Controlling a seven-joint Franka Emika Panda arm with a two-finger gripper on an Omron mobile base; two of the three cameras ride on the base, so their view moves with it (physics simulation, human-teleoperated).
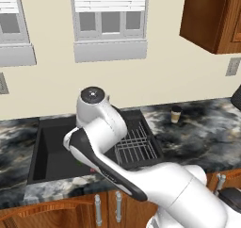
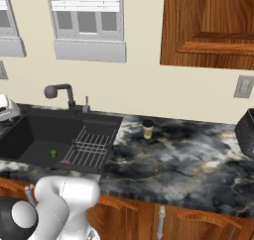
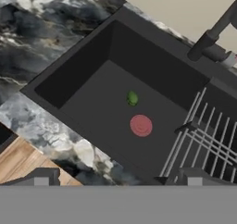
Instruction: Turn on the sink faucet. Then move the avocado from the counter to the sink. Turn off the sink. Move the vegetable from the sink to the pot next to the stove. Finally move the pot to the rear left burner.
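The green avocado (image 3: 132, 98) lies on the floor of the black sink (image 3: 88, 70), just up from the red drain (image 3: 141, 125). From the right base it is a small green spot (image 2: 52, 153) in the basin (image 2: 30, 130). My gripper (image 3: 118, 181) hovers above the sink's front edge, open wide, with nothing between its fingertips (image 3: 41, 179). The dark faucet (image 2: 64, 92) stands at the back rim with its spout over the basin, and it also crosses the upper right corner of the hand view (image 3: 213, 33). I see no water running.
A wire rack (image 2: 92, 145) fills the sink's right part (image 1: 136, 144). A paper coffee cup (image 2: 147, 129) stands on the marble counter (image 2: 188, 159) right of the sink. A dark meshed object (image 2: 245, 132) sits at the far right. A wooden wall cabinet (image 2: 208, 26) hangs above.
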